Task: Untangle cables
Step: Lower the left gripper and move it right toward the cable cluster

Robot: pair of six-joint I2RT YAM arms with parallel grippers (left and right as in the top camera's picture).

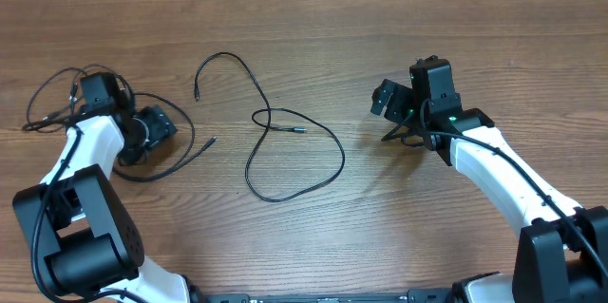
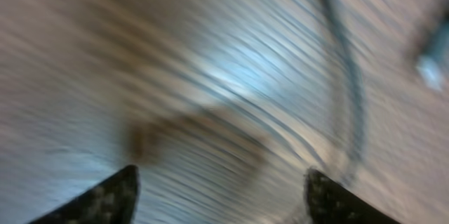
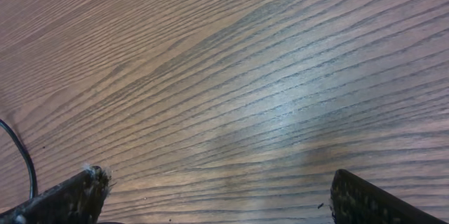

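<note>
Apart and empty on the left claw (image 2: pixel 221 182), low over the counter (image 1: pixel 380 18), likely so as to leave the short cable (image 1: pixel 195 150) just beside it lying alone. Wide apart too on the right claw (image 3: pixel 219 182), over bare wood, holding nothing, perhaps waiting its turn. In the middle, well apart from both claws, the long cable (image 1: pixel 269 121), looped across itself once. No words or labels to read anywhere.
</note>
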